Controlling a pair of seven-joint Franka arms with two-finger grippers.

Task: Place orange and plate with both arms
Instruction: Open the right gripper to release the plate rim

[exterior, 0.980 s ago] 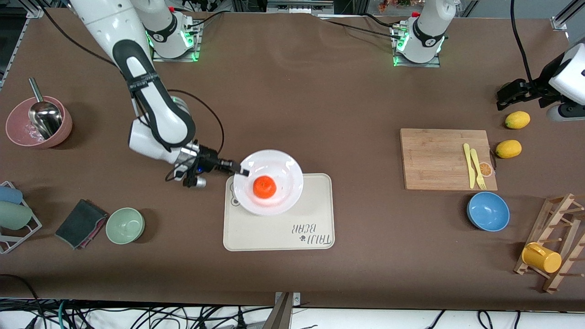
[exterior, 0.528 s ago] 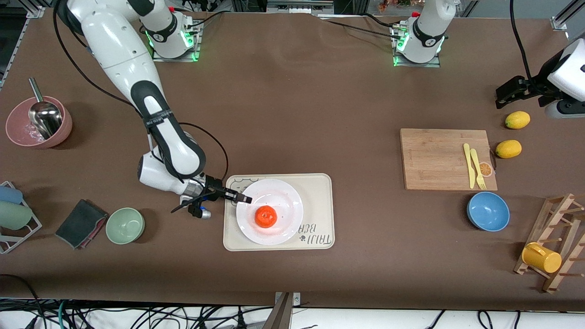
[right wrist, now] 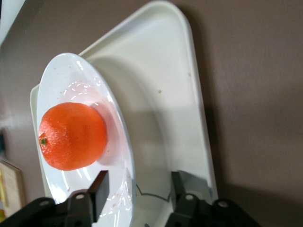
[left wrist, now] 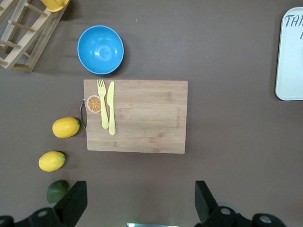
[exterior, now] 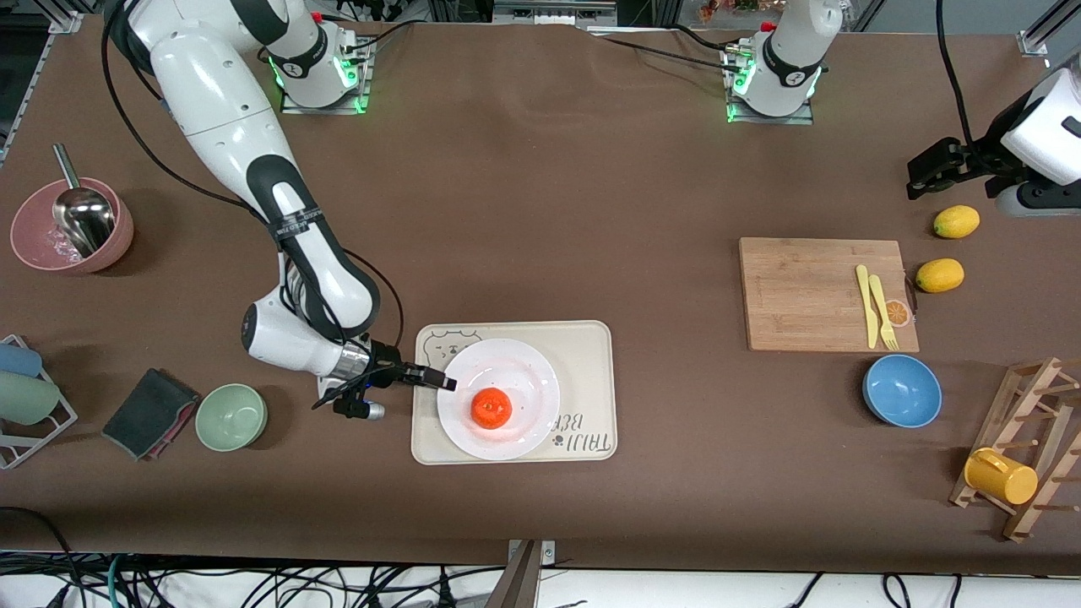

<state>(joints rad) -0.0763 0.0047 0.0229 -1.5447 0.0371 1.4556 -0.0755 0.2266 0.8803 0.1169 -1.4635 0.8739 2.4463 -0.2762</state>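
Note:
The orange (exterior: 491, 408) sits in the white plate (exterior: 532, 380), which rests on the beige bear-printed tray (exterior: 591, 355). My right gripper (exterior: 445, 384) is at the plate's rim on the side toward the right arm's end. In the right wrist view its fingers (right wrist: 99, 189) stand apart with the rim of the plate (right wrist: 66, 80) between them, and the orange (right wrist: 72, 136) lies just past them. My right gripper (right wrist: 138, 189) is open. My left gripper (exterior: 920, 173) waits open and empty (left wrist: 140, 203) over the table at the left arm's end, close to the lemons.
A wooden cutting board (exterior: 819, 291) holds a yellow fork and knife (exterior: 877, 306). Two lemons (exterior: 956, 221) lie beside it, and a blue bowl (exterior: 902, 390) is nearer the camera. A green bowl (exterior: 231, 416), a dark cloth (exterior: 150, 414) and a pink bowl (exterior: 72, 226) are at the right arm's end.
The right gripper brought the plate with the orange nearer the camera and down onto the tray. The left gripper drifted slightly up and away.

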